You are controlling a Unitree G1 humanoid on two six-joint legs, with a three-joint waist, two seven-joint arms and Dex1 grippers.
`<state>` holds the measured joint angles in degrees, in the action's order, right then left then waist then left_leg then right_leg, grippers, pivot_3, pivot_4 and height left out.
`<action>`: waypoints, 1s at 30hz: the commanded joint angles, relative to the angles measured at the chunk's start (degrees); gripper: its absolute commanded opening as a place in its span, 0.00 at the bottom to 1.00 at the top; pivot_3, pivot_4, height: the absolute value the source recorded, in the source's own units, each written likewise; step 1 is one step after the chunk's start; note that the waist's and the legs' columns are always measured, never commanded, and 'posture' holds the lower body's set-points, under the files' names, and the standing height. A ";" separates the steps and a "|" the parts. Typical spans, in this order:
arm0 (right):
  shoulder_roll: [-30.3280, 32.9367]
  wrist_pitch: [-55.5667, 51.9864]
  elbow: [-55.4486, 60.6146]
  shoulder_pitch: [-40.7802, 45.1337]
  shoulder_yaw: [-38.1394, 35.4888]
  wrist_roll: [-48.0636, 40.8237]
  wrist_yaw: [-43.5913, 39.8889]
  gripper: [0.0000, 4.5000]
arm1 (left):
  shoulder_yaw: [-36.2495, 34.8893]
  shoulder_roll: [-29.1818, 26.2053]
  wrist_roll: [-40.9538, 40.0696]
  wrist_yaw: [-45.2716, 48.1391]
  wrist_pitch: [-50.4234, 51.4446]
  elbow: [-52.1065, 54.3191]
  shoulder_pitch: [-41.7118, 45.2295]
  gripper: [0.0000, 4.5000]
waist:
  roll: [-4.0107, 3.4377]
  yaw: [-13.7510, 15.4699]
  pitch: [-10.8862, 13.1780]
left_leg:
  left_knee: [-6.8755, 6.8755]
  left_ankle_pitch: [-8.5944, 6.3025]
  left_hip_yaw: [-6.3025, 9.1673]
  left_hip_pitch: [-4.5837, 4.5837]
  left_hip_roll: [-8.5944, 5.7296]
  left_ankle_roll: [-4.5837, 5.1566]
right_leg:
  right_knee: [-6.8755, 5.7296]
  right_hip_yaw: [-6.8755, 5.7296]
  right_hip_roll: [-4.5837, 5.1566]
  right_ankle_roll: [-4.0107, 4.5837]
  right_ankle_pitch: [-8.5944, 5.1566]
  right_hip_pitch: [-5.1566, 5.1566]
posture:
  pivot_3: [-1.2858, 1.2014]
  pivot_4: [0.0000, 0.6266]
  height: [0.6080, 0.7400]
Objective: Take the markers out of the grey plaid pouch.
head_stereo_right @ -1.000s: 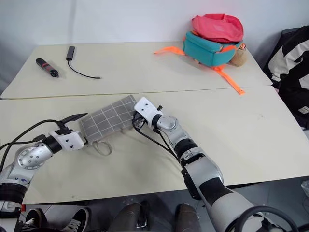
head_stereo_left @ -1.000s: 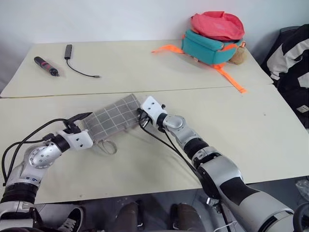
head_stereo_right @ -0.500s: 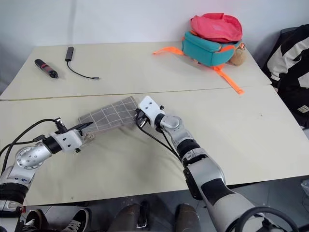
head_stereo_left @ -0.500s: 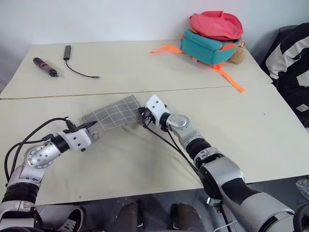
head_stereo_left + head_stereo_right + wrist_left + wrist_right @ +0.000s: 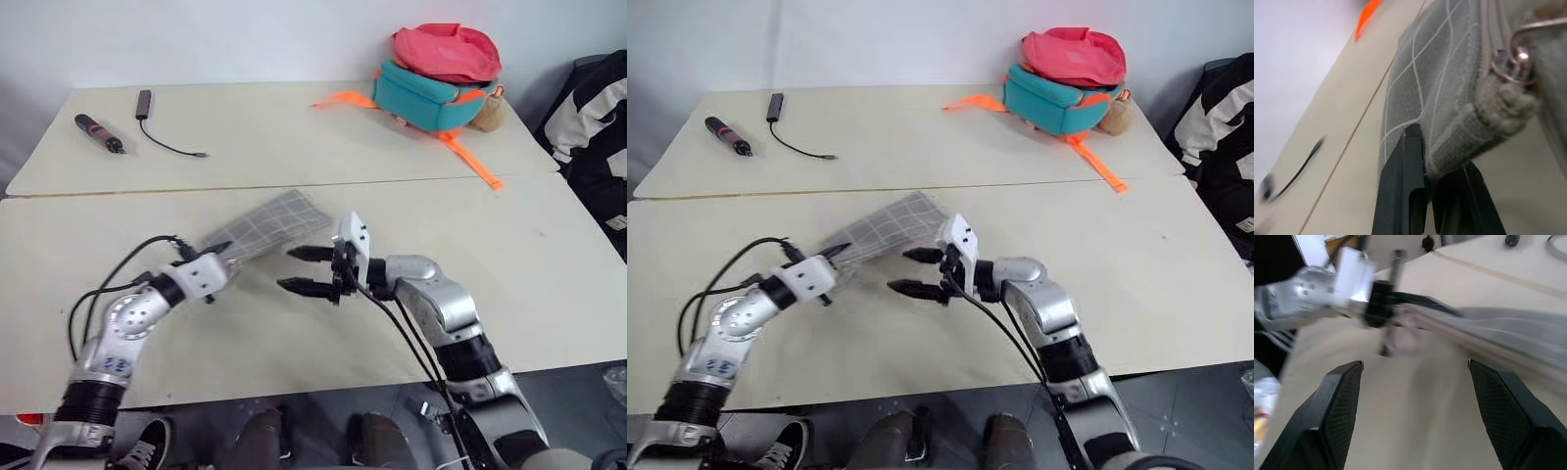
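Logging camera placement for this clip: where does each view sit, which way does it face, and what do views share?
Head eyes: forward and down over the table, both arms showing.
Left wrist: along the left gripper, shut on the grey plaid pouch.
Right wrist: along the open right gripper toward the left gripper.
Shared: the pouch and left gripper appear in all views.
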<state>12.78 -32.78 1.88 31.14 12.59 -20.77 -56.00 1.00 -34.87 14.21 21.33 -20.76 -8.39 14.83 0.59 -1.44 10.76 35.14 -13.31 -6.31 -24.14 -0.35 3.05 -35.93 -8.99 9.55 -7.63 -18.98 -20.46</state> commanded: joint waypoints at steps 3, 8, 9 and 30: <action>-3.25 -1.90 0.30 -2.89 2.92 2.74 8.63 0.81 | 1.93 1.43 1.84 0.30 3.51 6.21 0.84 0.00 | 0.01 -0.29 -0.01 | -0.03 0.02 -0.15 0.01 0.08 -0.04 | -0.01 -0.03 -0.03 0.00 0.00 -0.11 | 0.52 0.24 1.00; -7.08 -2.23 -2.46 -2.41 2.49 2.29 12.16 0.81 | 2.71 2.89 1.04 1.59 6.34 8.90 0.92 0.00 | 0.01 -0.11 -0.01 | -0.03 0.04 -0.23 0.00 0.12 -0.05 | 0.00 -0.03 -0.05 0.00 0.00 -0.14 | 0.52 0.24 1.00; -8.26 -2.76 -2.65 -2.15 1.86 1.14 12.43 0.81 | 2.86 3.09 1.06 1.78 6.52 9.21 0.85 0.00 | 0.01 -0.01 -0.01 | -0.02 0.03 -0.23 0.00 0.11 -0.04 | 0.00 -0.02 -0.04 0.00 0.00 -0.12 | 0.52 0.24 1.00; -4.95 -5.67 -2.48 0.54 -2.06 -3.03 10.53 0.01 | 2.56 2.57 2.05 1.43 7.22 9.97 -1.22 0.00 | 0.02 -0.09 -0.01 | -0.01 0.03 -0.22 0.00 0.11 -0.03 | 0.02 -0.01 -0.03 0.00 0.00 -0.12 | 0.52 0.24 1.00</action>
<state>7.59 -38.45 -2.01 30.51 12.53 -22.10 -44.76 4.56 -31.66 16.22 23.33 -12.79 -0.38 14.04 0.61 -1.53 10.75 35.13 -13.28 -6.53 -24.14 -0.24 3.02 -35.91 -9.00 9.52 -7.63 -18.98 -20.58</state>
